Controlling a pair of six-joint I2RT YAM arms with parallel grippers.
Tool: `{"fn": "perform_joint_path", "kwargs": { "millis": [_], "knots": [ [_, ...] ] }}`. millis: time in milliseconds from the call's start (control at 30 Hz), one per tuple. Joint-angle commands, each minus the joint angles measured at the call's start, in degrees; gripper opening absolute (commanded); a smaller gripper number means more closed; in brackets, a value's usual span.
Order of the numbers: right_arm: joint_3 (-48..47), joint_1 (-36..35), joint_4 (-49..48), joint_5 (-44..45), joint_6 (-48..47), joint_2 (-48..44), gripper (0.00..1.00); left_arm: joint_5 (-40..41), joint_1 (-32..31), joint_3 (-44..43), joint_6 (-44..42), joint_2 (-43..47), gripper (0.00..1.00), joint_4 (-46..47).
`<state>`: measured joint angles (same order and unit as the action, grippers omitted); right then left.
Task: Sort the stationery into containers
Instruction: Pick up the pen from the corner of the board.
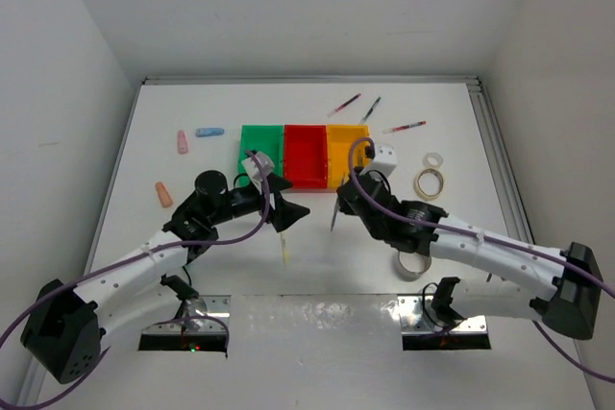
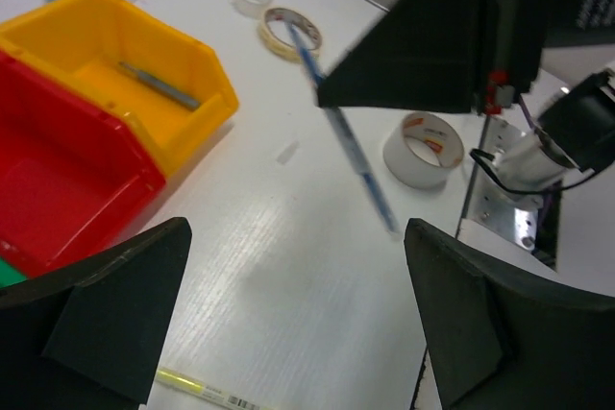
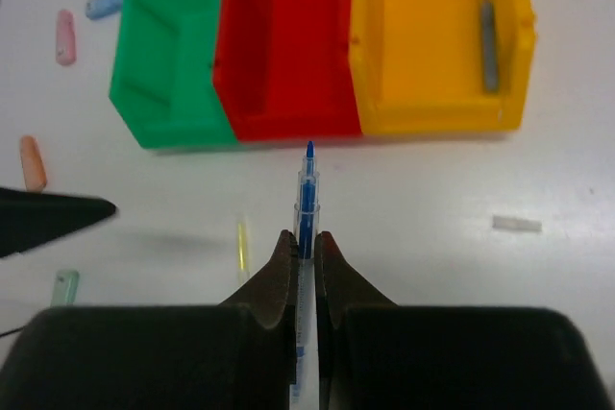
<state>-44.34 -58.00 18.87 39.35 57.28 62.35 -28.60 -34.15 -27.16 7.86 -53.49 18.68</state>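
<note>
The right gripper [image 3: 305, 237] is clenching a blue pen [image 3: 306, 189], its tip pointing at 12 o'clock toward the red bin [image 3: 288, 122]. The left gripper [image 2: 298, 324] is standing released, gripping nothing. The pen is probably heading for the open left gripper — hand it over in the air. The yellow bin at 1 o'clock is holding one grey pen [image 3: 488, 36]; the red bin and green bin [image 3: 183, 127] are showing nothing inside.
</note>
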Motion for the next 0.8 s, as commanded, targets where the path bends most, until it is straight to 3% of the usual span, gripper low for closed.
{"fn": "perform_joint_path", "kwargs": {
  "millis": [0, 233, 400, 567, 767],
  "knots": [
    [-5.83, -0.45, -10.85, 2.84, -11.82, 7.06, 0.0, -8.21, -0.48, 0.0, 0.84, -0.91, 0.92, 5.4],
    [-10.41, -0.54, -21.76, -1.82, -14.65, 13.15, 0.0, -6.83, -0.39, -0.09, 2.42, -2.49, 0.93, 6.55],
    [-10.95, -1.5, -25.46, -4.28, -14.21, 14.56, 0.0, -0.33, -0.39, 0.0, 4.53, -3.72, 0.87, 6.99],
    [-10.07, -2.73, -27.75, -5.43, -13.77, 14.65, 0.0, 2.4, -0.39, -0.09, 5.5, -5.3, 0.72, 8.74],
    [-9.01, -4.4, -30.47, -6.04, -14.12, 14.29, 0.0, 5.39, -0.13, -0.26, 7.26, -5.66, 0.42, 8.75]
  ]
}}
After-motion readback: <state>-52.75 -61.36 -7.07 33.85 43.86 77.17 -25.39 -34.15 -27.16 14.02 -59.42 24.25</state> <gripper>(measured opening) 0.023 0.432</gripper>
